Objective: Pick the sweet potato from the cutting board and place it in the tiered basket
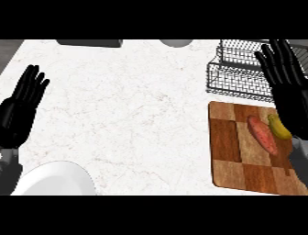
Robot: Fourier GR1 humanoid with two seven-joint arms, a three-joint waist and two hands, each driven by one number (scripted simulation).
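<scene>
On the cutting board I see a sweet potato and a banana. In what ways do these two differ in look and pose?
The sweet potato is reddish-pink, while the banana is yellow with a greenish tip. The sweet potato looks longer and thicker; the banana is slimmer and slightly curved. The sweet potato lies fully in view, while the banana sits to its right, next to the right robot hand. Both lie flat on the wooden cutting board, side by side, angled the same way.

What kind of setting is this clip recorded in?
Most likely a kitchen counter: a pale marble-look worktop holds a wooden cutting board with a sweet potato and a banana on it, a wire tiered basket behind it, and a white plate at the near edge.
</scene>
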